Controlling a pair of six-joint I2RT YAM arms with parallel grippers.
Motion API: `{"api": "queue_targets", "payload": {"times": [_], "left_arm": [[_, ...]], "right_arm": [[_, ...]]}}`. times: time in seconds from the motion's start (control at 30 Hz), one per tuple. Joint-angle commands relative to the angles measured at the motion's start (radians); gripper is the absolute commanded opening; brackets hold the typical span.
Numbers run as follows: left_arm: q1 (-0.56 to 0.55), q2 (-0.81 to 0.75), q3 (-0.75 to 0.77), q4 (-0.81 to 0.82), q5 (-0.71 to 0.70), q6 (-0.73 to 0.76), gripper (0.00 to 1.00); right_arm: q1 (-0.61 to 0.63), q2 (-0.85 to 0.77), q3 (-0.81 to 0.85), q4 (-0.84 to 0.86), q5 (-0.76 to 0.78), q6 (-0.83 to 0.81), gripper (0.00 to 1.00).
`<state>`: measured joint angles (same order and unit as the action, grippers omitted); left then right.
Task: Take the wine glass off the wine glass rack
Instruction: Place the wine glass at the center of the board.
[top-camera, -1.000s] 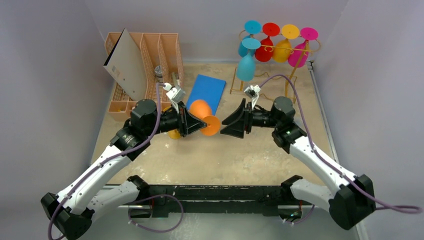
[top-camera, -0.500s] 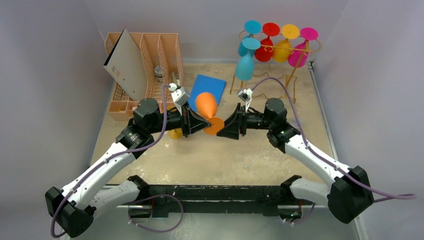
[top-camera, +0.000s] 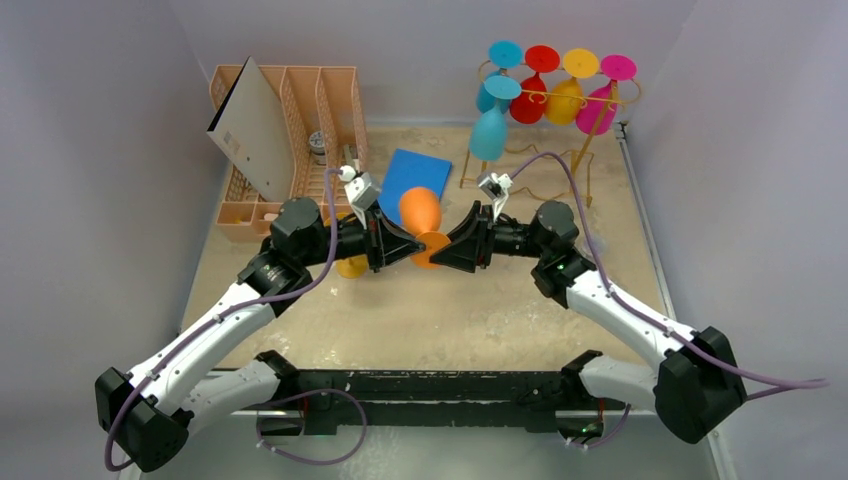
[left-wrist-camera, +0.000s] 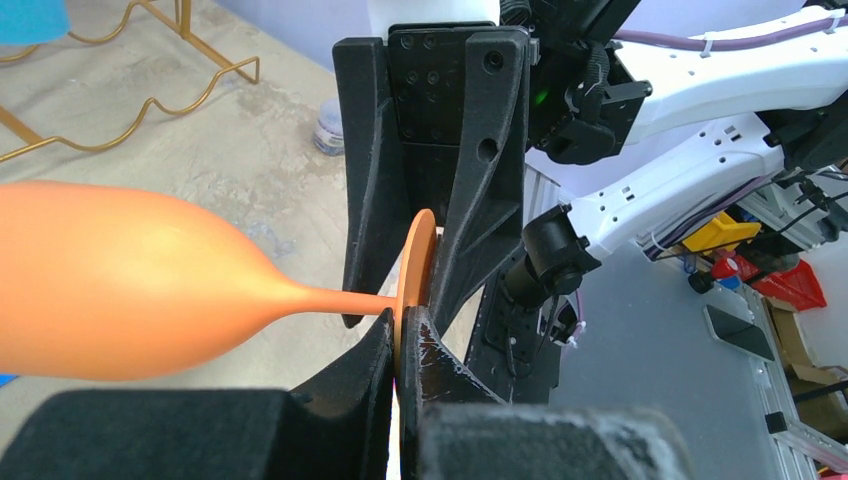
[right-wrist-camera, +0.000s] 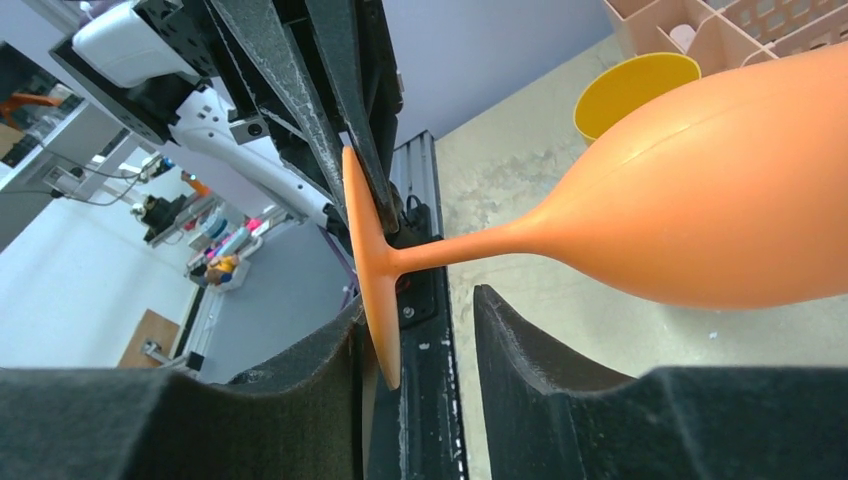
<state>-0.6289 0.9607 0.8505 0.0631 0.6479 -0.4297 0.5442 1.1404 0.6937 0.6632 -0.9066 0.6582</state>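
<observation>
An orange wine glass hangs in the air over the table's middle, bowl toward the back. My left gripper is shut on the edge of its round foot, as the left wrist view shows, with the bowl at left. My right gripper is open and straddles the same foot from the other side; in the right wrist view the foot sits against one finger, the other stands apart. The gold wire wine glass rack stands back right, with blue, red, yellow and magenta glasses hanging.
A peach slotted organizer with a leaning board stands back left. A blue mat lies behind the grippers. A yellow cup sits under my left arm. Grey walls close in the left, back and right.
My right gripper has moved left until its open jaws straddle the glass's foot. My left gripper has shifted right a little, and the glass's bowl has swung slightly from back left toward the back.
</observation>
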Motion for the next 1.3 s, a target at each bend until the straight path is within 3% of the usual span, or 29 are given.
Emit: {"api": "queue_targets", "payload": {"times": [0.0, 0.13, 0.27, 0.5, 0.67, 0.7, 0.9, 1.0, 1.1, 1.27], "left_arm": [[-0.001, -0.014, -0.007, 0.068, 0.009, -0.015, 0.00], [-0.002, -0.017, -0.009, 0.065, 0.009, -0.017, 0.00], [-0.001, -0.022, -0.013, 0.064, 0.007, -0.019, 0.00], [-0.001, -0.023, 0.001, 0.040, 0.013, -0.023, 0.00], [0.000, -0.007, 0.077, -0.127, -0.030, -0.038, 0.08], [0.000, -0.002, 0.107, -0.189, -0.055, -0.037, 0.11], [0.000, -0.028, 0.171, -0.358, -0.159, -0.032, 0.57], [0.001, -0.068, 0.180, -0.419, -0.230, -0.024, 0.72], [0.004, -0.081, 0.207, -0.486, -0.289, -0.007, 0.80], [0.013, -0.044, 0.304, -0.588, -0.307, 0.021, 0.81]], "right_arm": [[0.011, 0.005, -0.023, 0.123, -0.010, 0.039, 0.41], [0.014, 0.011, -0.023, 0.126, -0.016, 0.045, 0.32], [0.017, 0.022, -0.021, 0.136, -0.040, 0.061, 0.29], [0.026, 0.057, -0.015, 0.203, -0.069, 0.082, 0.01], [0.025, 0.076, -0.016, 0.256, -0.094, 0.069, 0.00], [0.025, 0.080, -0.014, 0.262, -0.106, 0.065, 0.00], [0.025, 0.108, -0.001, 0.319, -0.203, -0.016, 0.00], [0.025, 0.114, -0.017, 0.378, -0.263, -0.129, 0.00], [0.025, 0.128, -0.019, 0.415, -0.369, -0.253, 0.00], [0.025, 0.170, -0.034, 0.519, -0.380, -0.290, 0.00]]}}
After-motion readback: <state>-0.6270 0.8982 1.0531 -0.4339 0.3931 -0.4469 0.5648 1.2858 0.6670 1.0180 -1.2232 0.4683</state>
